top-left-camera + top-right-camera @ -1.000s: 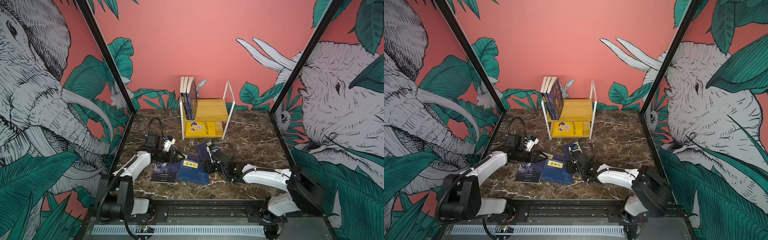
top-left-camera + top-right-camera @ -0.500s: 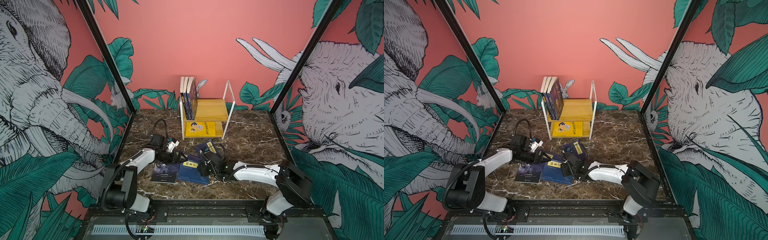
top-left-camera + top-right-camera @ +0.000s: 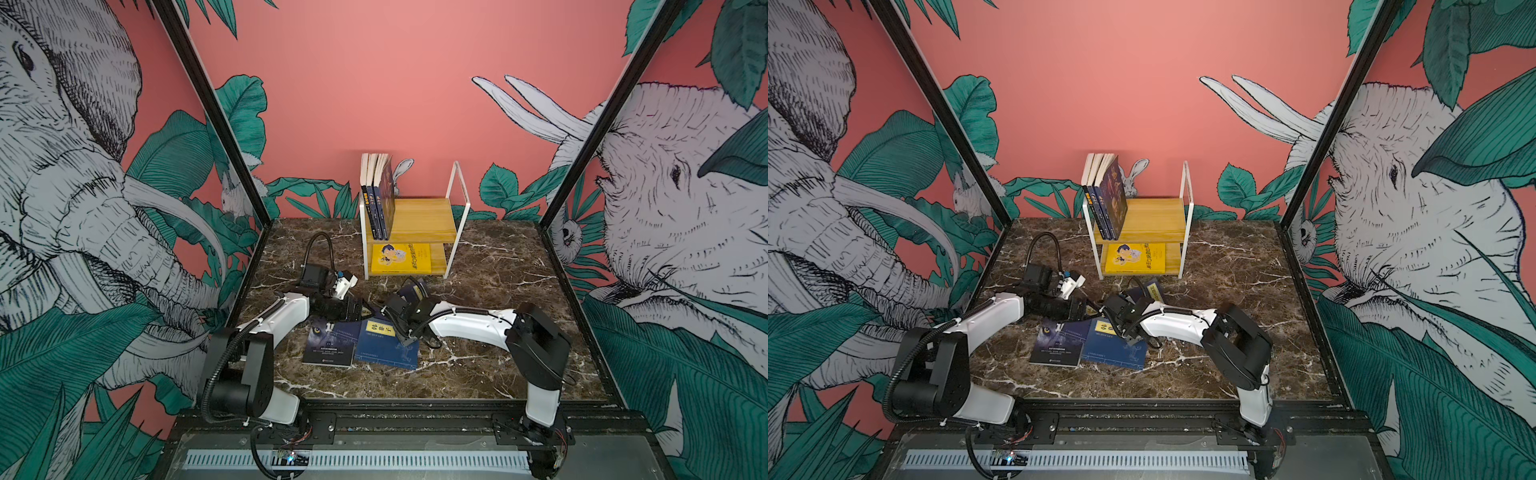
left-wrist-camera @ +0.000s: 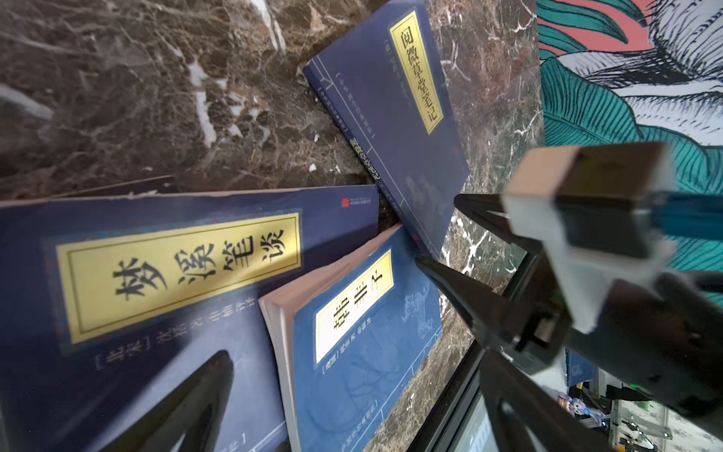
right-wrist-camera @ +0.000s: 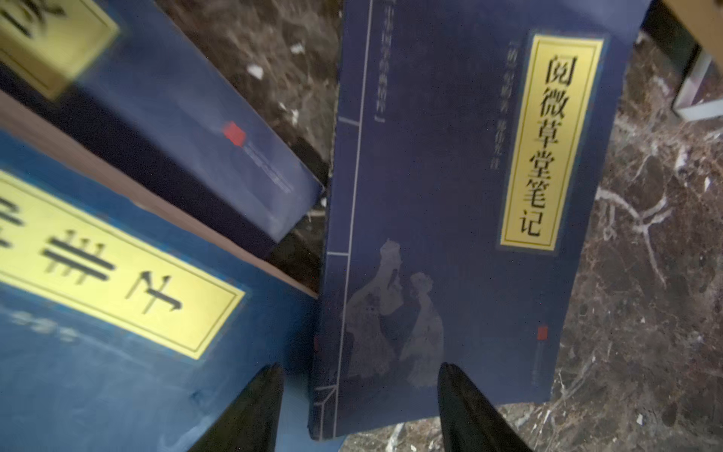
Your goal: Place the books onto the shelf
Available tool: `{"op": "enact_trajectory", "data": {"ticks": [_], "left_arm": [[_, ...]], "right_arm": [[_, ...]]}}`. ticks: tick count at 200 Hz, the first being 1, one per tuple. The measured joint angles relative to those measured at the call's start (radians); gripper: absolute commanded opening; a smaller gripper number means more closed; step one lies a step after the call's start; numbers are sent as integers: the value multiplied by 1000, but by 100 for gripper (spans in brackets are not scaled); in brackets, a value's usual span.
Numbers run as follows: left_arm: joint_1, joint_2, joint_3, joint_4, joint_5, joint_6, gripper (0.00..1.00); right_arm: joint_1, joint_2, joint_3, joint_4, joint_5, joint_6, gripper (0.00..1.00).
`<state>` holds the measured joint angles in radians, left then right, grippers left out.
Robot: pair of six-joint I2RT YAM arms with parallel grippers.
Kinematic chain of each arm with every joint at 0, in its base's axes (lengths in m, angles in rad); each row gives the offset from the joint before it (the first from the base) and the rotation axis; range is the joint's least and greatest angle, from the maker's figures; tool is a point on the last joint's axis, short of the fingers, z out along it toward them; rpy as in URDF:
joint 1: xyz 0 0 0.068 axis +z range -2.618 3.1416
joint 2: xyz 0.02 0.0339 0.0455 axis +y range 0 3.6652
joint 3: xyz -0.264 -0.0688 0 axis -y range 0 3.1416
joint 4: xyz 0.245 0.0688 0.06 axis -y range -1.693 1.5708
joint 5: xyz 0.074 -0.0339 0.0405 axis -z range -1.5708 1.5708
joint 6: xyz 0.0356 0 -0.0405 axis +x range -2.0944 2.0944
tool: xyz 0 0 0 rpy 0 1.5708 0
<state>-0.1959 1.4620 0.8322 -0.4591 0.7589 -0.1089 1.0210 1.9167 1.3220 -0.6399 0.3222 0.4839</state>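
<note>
Gaping empty, left end effector [image 4: 356,360] and right end effector [image 5: 360,368] overlook three navy books [image 4: 336,219], one black book [image 3: 328,345].

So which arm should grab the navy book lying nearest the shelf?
Right. The right tool hangs open directly over one end of that navy book. The left tool is open too, but over a second navy book.

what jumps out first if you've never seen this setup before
The pink walls hit first, with big black-and-white animals drawn on the side panels. At the back of the dark marble table stands a small wooden shelf, upright books on its top board and a yellow book lying on the lower one. In the middle, two white arms meet low over navy books lying flat.
</note>
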Motion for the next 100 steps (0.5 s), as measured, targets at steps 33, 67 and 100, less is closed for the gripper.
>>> {"op": "enact_trajectory", "data": {"ticks": [33, 67, 100], "left_arm": [[0, -3, 0, -6, -11, 0, 100], [0, -11, 0, -8, -16, 0, 100], [0, -27, 0, -6, -17, 1, 99]], "right_arm": [[0, 60, 82, -55, -5, -22, 65], [-3, 102, 138, -107, -24, -39, 62], [-20, 120, 159, -132, -56, -45, 53]]}}
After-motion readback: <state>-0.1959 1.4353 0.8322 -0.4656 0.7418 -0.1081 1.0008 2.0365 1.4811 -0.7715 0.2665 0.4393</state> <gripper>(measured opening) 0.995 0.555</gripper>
